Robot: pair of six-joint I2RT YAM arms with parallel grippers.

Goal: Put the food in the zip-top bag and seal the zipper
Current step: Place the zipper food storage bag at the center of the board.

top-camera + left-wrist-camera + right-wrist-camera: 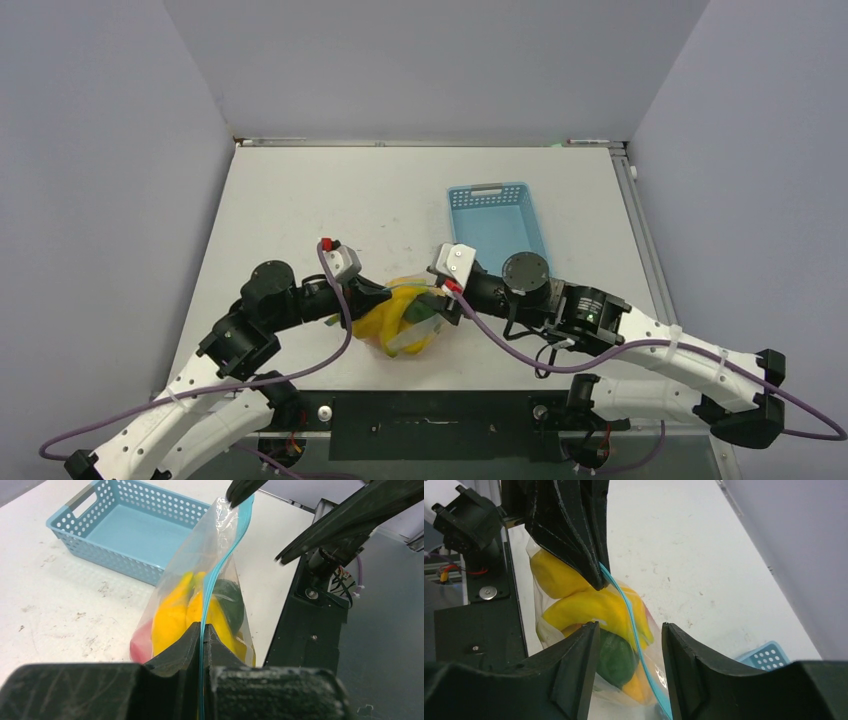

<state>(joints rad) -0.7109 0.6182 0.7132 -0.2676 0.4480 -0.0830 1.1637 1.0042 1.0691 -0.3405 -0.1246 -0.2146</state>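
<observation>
Left gripper (201,645) is pinched tight on the zipper (222,565), at the end farthest from the blue basket (497,225). The zip-top bag (200,550) stands on edge just short of that basket, toward the arms, with yellow, green and red food (172,615) inside. Right gripper (630,665) is spread, with the zipper's basket-side end running between its jaws.

Clear zip-top bag (200,560) upright; yellow, green food (170,615) inside
</observation>
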